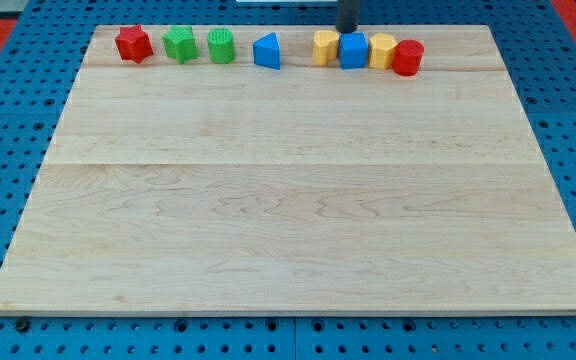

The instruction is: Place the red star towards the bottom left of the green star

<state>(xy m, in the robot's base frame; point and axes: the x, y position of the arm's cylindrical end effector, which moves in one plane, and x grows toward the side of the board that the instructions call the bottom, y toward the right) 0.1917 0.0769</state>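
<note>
Nothing is done yet: our red star (134,44) sits left of the green star (179,45), untouched, our tip (348,31) gripperless behind the blue cube (353,50).

Non-task blocks in a row along the table's (288,230) top edge: green cylinder (221,46) left of centre, then a blue triangular block (266,51). Right of centre, a tight cluster touching side to side: yellow block (325,47), blue cube (353,50), second yellow block (381,50), red cylinder (407,58). Wooden table sits on blue pegboard (8,160).
</note>
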